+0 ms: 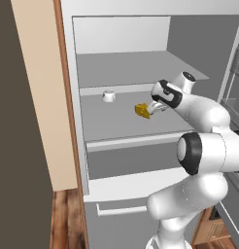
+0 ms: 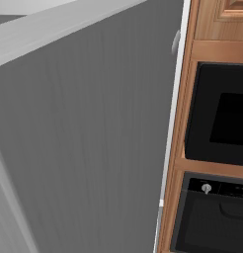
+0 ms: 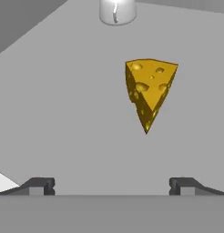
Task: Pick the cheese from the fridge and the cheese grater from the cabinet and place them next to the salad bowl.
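The cheese [image 1: 142,111], a small yellow-orange wedge with holes, lies on the middle shelf of the open fridge [image 1: 126,121]. In the hand view the cheese [image 3: 149,88] sits a little ahead of my fingertips and right of centre. My gripper [image 1: 154,108] reaches into the fridge just right of the wedge, close to it but apart. The gripper [image 3: 112,185] is open and wide, with nothing between its fingers [image 3: 41,185]. The fridge door [image 2: 84,138] stands open across the right base view.
A small white cup [image 1: 108,96] stands on the same shelf behind and left of the cheese, cup [image 3: 116,11] at the top of the hand view. A drawer with a bar handle [image 1: 121,210] lies below. Wooden cabinetry with a black oven [image 2: 217,113] is beside the door.
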